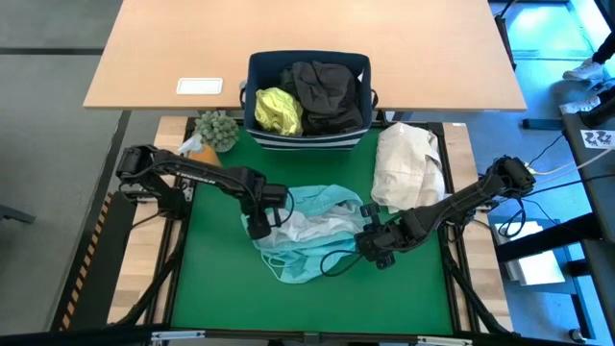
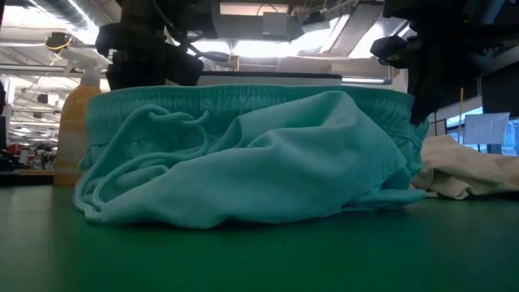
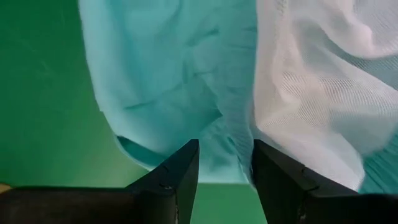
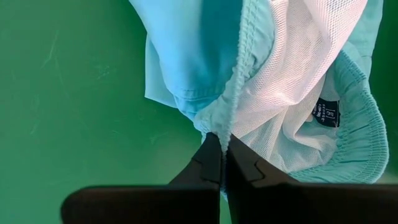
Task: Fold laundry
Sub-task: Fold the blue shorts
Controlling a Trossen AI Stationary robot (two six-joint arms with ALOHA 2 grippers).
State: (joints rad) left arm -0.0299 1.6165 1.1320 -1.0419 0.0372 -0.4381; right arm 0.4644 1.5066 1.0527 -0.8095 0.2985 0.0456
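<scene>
The turquoise shorts, soft cloth with a white mesh lining and an elastic waistband, sit bunched up in the middle of the green mat, and both arms are on them. The right gripper is clamped tight on the waistband edge at the garment's right side, fingers fully together with the hem pinched between them. The left gripper is at the left side with its fingers partly apart and cloth running into the gap; I honestly can't tell if it has a real grip or is just sitting over the fabric.

The rest of the laundry, a bright yellow-green shirt and a charcoal grey garment, is waiting in the navy fabric bin at the back of the mat, with a cream-beige cloth bundle lying to the right of the shorts.

What worries me: if the left side isn't properly caught, any spread or lift would pull from one corner only and the shorts would just twist or drag. The lining is also showing inside out, so it could bunch in the fold. And the drawstring loops hanging loose could snag a finger.
</scene>
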